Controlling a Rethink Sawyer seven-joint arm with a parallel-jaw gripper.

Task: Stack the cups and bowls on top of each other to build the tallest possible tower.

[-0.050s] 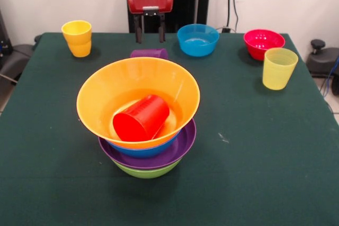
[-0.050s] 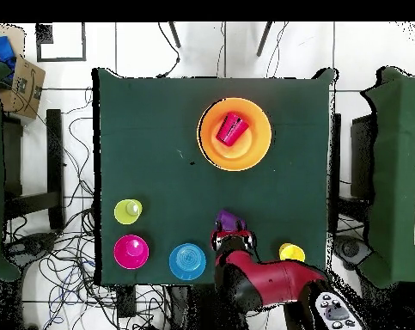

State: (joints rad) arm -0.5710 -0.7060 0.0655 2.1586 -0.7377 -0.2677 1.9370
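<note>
Green bowl (image 1: 146, 171) at tower (image 1: 143, 130) base, purple, blue, orange bowl (image 1: 137, 96) above; red cup (image 1: 141, 118) on its side inside orange bowl; purple cup (image 1: 149, 53) behind tower; hand (image 1: 149, 38) empty, fingers parted, above purple cup; dark green tabletop (image 1: 265, 157).

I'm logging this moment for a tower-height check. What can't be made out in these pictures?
- Purple cup: front view, the orange bowl hides most of it.
- Blue bowl, purple bowl, green bowl: overhead, hidden under the orange bowl.
</note>
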